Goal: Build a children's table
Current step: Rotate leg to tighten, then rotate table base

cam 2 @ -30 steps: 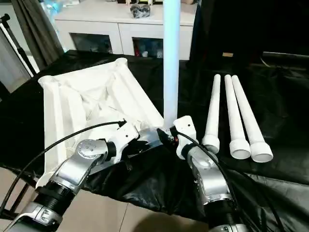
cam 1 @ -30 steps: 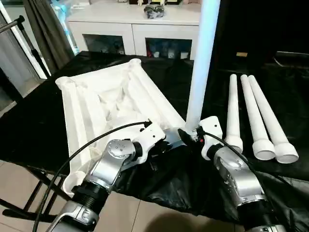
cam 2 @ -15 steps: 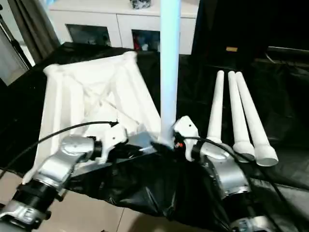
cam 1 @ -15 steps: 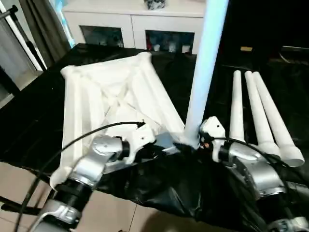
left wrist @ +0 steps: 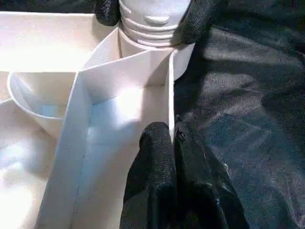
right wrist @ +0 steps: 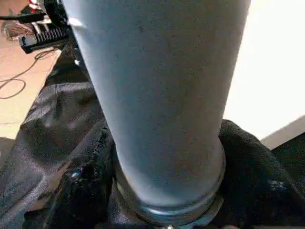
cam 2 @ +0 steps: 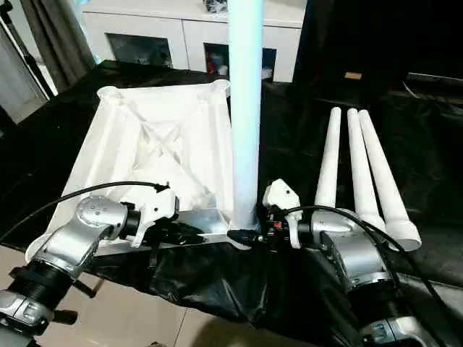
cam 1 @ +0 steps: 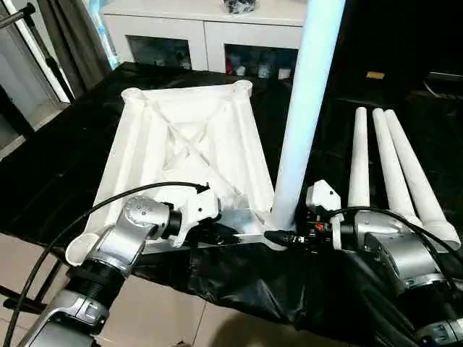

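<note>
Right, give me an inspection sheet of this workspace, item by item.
Surface: table under black cloth, creased at the near edge.
Job's things: tabletop lies underside up; one leg stands upright in its near corner socket; three spare legs lie side by side to the right.
Clutter: nothing seen.
Grippers: left gripper shut, pinching the tabletop's near rim; right gripper, fingers either side of the standing leg's base.
Cables: black cable loops over the left forearm; another runs along the right forearm.
Surroundings: white glass-door cabinet behind, curtain far left, tiled floor below.
</note>
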